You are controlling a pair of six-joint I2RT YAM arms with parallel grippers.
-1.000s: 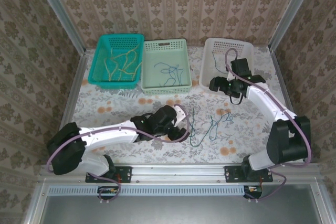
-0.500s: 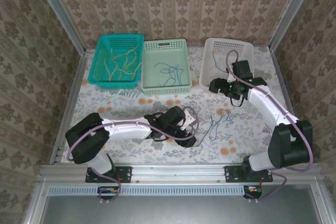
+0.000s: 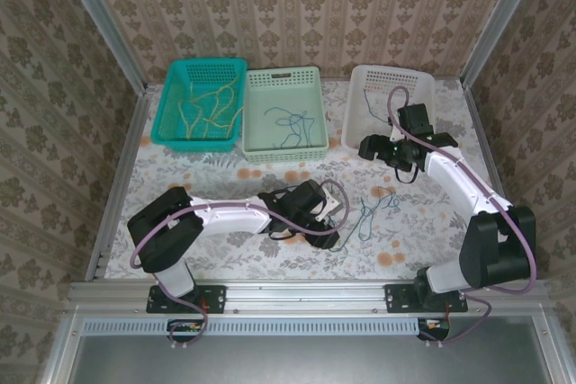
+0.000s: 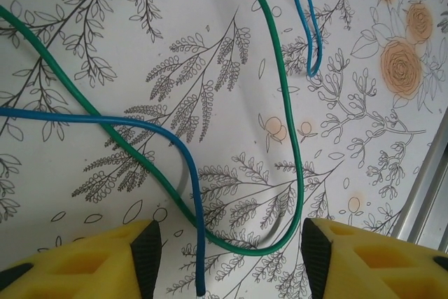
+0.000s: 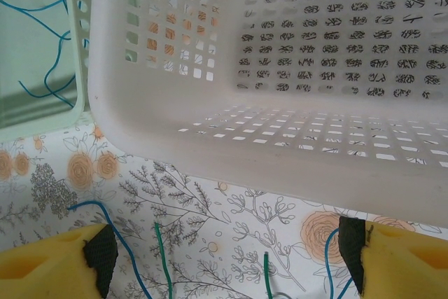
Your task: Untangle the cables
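1. Left claw point(image 3: 331, 206) hangs low over the surface at the middle of the near side, its fingers spread. In its wrist view the two yellow pads point(image 4: 105, 257) stand well apart. A loop of the green cable point(image 4: 283, 103) and the loose end of a blue cable point(image 4: 178, 148) lie between them, and neither pad touches either cable.
2. Right claw point(image 3: 369, 145) is spread wide as well, with nothing between its pads. It points at the near wall of the white basket point(image 5: 280, 152) from just beside it.
3. Largest is the surface point(image 3: 171, 182), covered in a floral print, which carries everything else.
4. Three baskets stand in a row along the far side. The teal basket point(image 3: 207, 63) is on the left, the pale green basket point(image 3: 283, 73) is just beside it, and the white basket is set apart on the right.
5. Yellow cables point(image 3: 209, 105) lie in the teal basket. A loose knot of blue cables point(image 3: 290, 121) lies in the pale green basket.
6. Smallest is the tangle point(image 3: 364, 213) of green and blue cables, loose on the surface between the two claws. In the left wrist view the green cable and the blue cable cross each other. A few green and blue ends reach the bottom of the right wrist view, near that claw's pads.
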